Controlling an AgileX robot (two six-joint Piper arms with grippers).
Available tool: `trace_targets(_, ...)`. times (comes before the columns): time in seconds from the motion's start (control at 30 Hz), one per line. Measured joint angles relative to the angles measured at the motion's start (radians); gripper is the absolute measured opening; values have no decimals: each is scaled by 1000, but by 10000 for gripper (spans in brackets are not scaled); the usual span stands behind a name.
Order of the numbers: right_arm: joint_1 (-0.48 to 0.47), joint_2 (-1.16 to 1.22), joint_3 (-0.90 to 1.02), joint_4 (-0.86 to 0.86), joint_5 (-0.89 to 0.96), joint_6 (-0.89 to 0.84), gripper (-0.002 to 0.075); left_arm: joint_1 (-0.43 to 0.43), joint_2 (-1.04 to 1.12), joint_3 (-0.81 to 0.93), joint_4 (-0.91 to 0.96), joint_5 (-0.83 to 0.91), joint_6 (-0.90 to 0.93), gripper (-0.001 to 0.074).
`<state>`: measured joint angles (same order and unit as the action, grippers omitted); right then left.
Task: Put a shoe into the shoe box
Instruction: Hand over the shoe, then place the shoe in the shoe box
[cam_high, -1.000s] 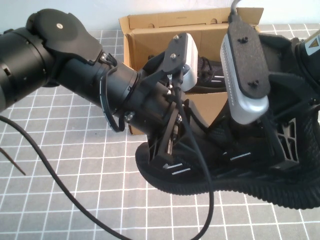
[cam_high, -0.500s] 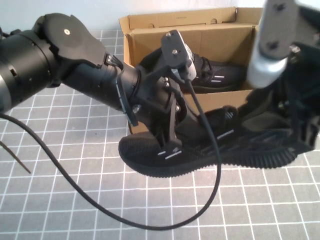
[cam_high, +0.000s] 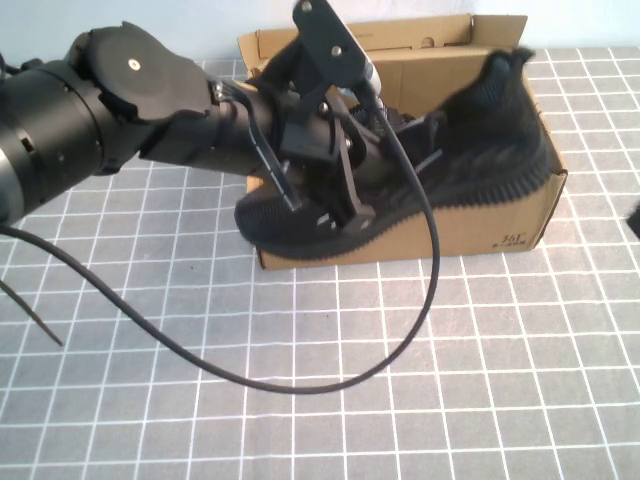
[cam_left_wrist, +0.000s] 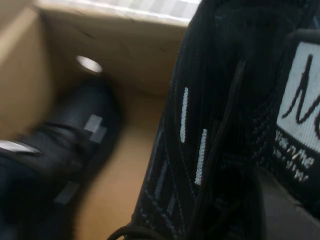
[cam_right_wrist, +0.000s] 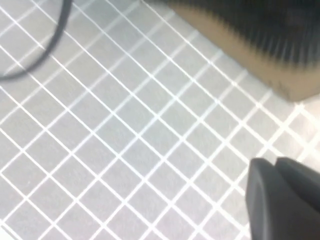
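Observation:
My left gripper (cam_high: 335, 185) is shut on the black knit shoe (cam_high: 480, 140) at its laces and holds it tilted over the brown cardboard shoe box (cam_high: 480, 228). The toe hangs over the box's front left corner and the heel is raised over the right end. In the left wrist view the held shoe (cam_left_wrist: 210, 125) fills the right side, with its white tongue label beside one gripper finger (cam_left_wrist: 287, 212). The look-alike second shoe (cam_left_wrist: 65, 145) lies inside the box, below the round hole (cam_left_wrist: 89, 64). My right gripper (cam_right_wrist: 275, 167) is shut and empty above the mat, near the box's corner (cam_right_wrist: 280, 75).
The grey checked mat (cam_high: 450, 370) covers the table in front of the box. A black cable (cam_high: 300, 385) loops from the left arm across the mat. The box's lid flap (cam_high: 400, 35) stands open at the back. A dark sliver of the right arm (cam_high: 635, 218) shows at the right edge.
The left gripper has lifted the shoe up and back from in front of the box to over it. The right gripper has let go of the heel and pulled away to the right.

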<state>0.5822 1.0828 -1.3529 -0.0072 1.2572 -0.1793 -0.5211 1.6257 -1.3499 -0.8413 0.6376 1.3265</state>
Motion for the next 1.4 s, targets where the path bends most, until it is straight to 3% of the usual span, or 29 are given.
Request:
trace_targets(0.27, 0, -101, 147, -91, 4, 114, -14, 0, 43, -78, -23, -120, 174, 21)
trace_targets(0.73, 0, -207, 202, -187, 4, 247, -16, 0, 308, -379, 66, -72, 195, 21)
trace_targets(1.4, 0, -222, 202, -189, 4, 251, -16, 0, 421, -399, 150, -83, 195, 21)
